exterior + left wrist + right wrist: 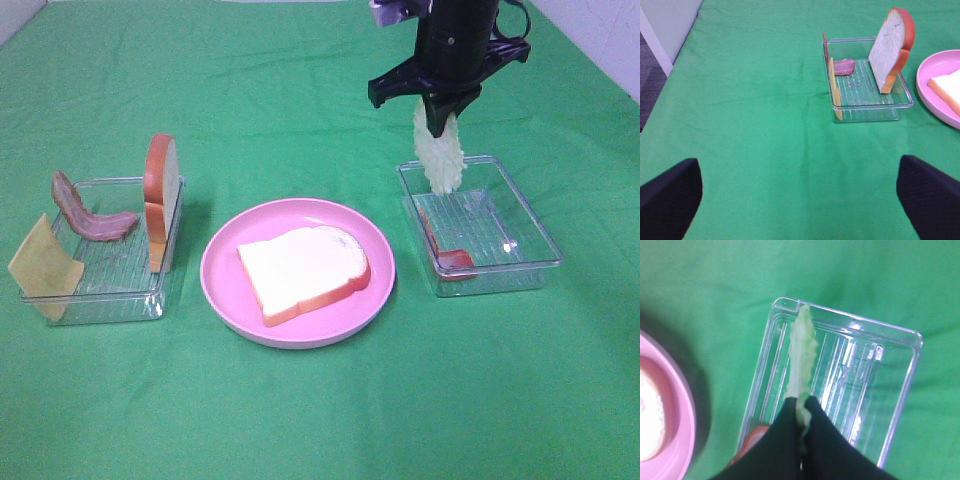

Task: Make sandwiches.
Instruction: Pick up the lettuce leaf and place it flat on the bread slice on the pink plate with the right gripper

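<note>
Gripping: right gripper [801, 412] pinches the lettuce leaf [801, 350], which hangs straight down from it.
Below the leaf: right tray [540, 262], tomato slices inside.
Beside that tray: pink plate [225, 275], 1 bread slice [300, 268] lying flat.
Left gripper [800, 195]: jaws wide, holding nothing.
Ahead of it: left tray [870, 105] with upright bread slice [890, 47], cheese slice [835, 90], bacon strip [842, 66].

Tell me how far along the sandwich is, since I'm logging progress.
Done: one bread slice lies flat on the pink plate. In hand: the right gripper is shut on the lettuce leaf, hanging over the right tray. Left: that leaf, then the bacon strip, cheese slice and upright bread slice in the left tray, not yet stacked. The left gripper is open and empty.
</note>
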